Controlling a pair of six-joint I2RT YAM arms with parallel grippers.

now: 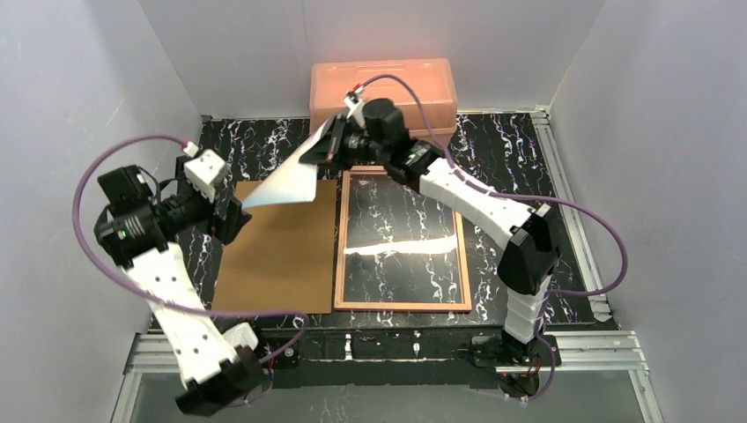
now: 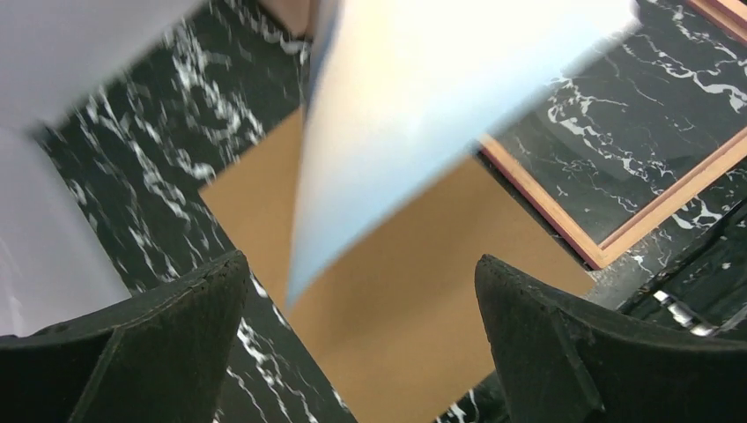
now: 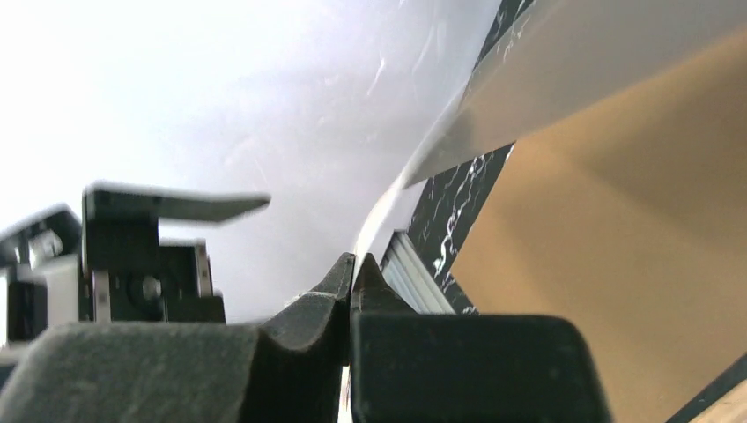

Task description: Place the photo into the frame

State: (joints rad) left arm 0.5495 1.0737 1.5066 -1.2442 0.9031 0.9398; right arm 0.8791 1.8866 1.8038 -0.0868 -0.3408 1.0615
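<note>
right arm [image 1: 467, 198] reaches far forward, fingers [image 3: 308, 326] pinching photo [image 1: 286, 181] aloft.

My right tool [image 1: 331, 146] is pinched on the photo [image 1: 286, 181]. The sheet hangs slanted over the far half of the backing board [image 1: 282, 264] and blocks the passage between my two arms there. My left tool [image 1: 232, 217] is spread wide at the board's left edge, with the sheet's low corner just ahead of it. The frame [image 1: 401, 306] lies flat, and my right arm crosses above its far right corner. The lidded box [image 1: 383, 84] closes off the far edge of the table [image 1: 502, 154], and grey walls [image 1: 70, 106] hem in both sides.
</note>
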